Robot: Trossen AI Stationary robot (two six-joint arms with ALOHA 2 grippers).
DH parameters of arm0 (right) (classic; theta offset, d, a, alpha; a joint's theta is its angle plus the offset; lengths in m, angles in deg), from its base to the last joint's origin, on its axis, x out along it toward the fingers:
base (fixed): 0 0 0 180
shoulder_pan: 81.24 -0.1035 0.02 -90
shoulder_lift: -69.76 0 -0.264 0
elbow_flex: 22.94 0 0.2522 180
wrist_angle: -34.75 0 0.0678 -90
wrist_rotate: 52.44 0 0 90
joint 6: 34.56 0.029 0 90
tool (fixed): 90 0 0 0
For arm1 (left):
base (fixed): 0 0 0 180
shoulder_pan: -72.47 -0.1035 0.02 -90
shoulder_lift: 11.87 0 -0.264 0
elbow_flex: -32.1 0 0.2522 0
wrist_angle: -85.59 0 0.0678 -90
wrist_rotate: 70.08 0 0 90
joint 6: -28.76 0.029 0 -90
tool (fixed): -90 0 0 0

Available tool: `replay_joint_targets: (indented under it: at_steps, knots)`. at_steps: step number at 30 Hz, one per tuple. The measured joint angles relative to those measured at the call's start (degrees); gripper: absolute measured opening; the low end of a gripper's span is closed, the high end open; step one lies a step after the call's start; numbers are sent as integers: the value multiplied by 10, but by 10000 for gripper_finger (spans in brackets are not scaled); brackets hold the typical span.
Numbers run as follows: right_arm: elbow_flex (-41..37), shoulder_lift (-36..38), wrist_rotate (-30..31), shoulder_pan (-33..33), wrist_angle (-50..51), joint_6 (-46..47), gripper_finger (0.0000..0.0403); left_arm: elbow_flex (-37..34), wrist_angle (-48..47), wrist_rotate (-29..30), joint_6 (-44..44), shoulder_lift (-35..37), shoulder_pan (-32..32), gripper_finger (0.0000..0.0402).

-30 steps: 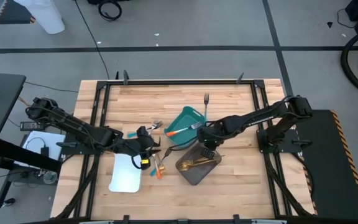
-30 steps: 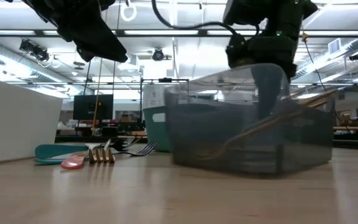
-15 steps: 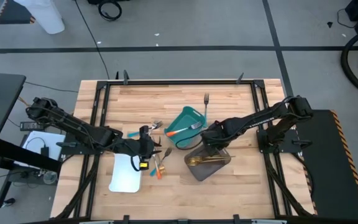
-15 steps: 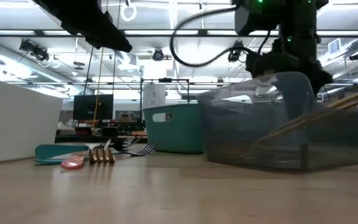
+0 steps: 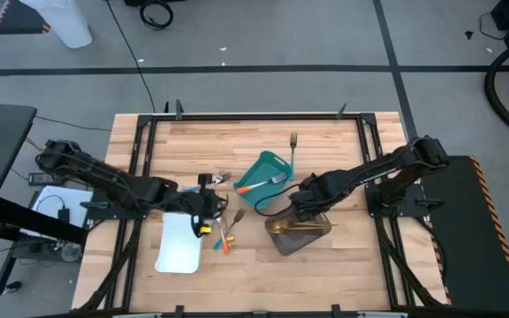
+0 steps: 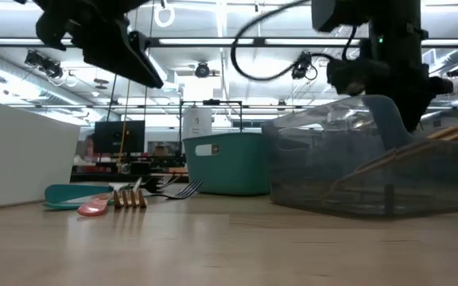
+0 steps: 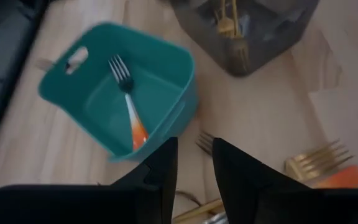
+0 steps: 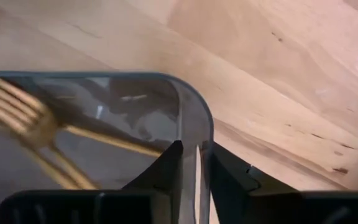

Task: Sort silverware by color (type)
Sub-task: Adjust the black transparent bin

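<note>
right gripper [image 8: 191, 163]: fingers pinched on the rim of the smoky grey see-through plastic bin [image 5: 297, 235], gold forks [image 5: 292, 227] lying inside

left gripper [image 5: 208, 208]: slightly parted, holding nothing, hovering over loose orange-handled and gold cutlery [image 5: 226, 233]

teal plastic bin [image 5: 264, 181]: orange-handled silver fork [image 7: 129, 101] inside

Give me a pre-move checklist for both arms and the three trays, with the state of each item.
1. Right gripper straddles the grey tray wall: ok.
2. Gold forks inside grey tray: ok.
3. Orange-handled fork in teal tray: ok.
4. Left gripper empty, over loose forks: ok.
5. White tray has silverware in it: not ok.
6. Grey tray resting flat on the table: ok.
</note>
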Motion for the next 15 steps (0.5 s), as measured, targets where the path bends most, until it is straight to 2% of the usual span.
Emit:
replay_joint_targets:
  at_steps: [5,9,11,15]
  knots:
    - [18,14,17,-5,7,-9,116,0,-28,-78,-30,0,-47,110]
    - [50,15,35,-6,37,-40,147,0,-55,-177,-41,0,-100,110]
    - [69,15,72,-6,49,-57,156,0,-72,-203,-54,0,-131,110]
    - [105,15,185,-17,71,-115,159,0,-102,-207,-73,-5,-182,110]
